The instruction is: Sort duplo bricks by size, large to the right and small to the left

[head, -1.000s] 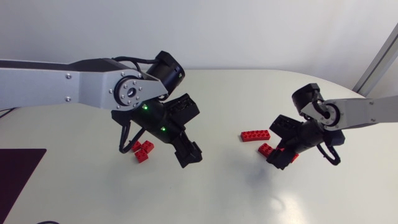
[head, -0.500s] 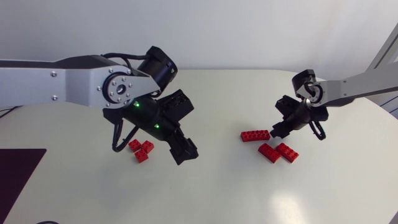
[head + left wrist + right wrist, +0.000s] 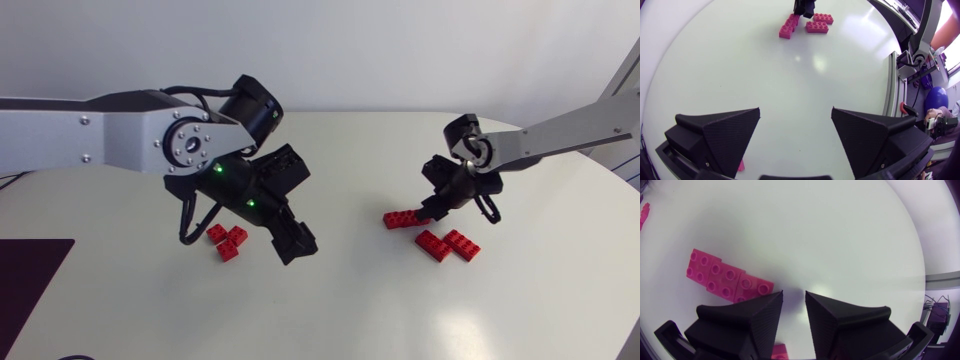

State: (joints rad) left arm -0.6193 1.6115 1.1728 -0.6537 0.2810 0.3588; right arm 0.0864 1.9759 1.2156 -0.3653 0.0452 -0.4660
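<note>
Across the middle, wide gap between small bricks (image 3: 228, 241) and large bricks (image 3: 447, 244)

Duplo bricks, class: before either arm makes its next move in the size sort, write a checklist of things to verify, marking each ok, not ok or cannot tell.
1. The left jaws open and empty: ok, nothing between them in the left wrist view.
2. The right jaws empty: ok, nothing shows in their narrow gap.
3. The small bricks on the left side: ok, three lie close together.
4. Large bricks on the right side: ok, the long brick and a pair beside it.
5. The right jaws clear of the long brick: cannot tell, they hang right at its end.
</note>
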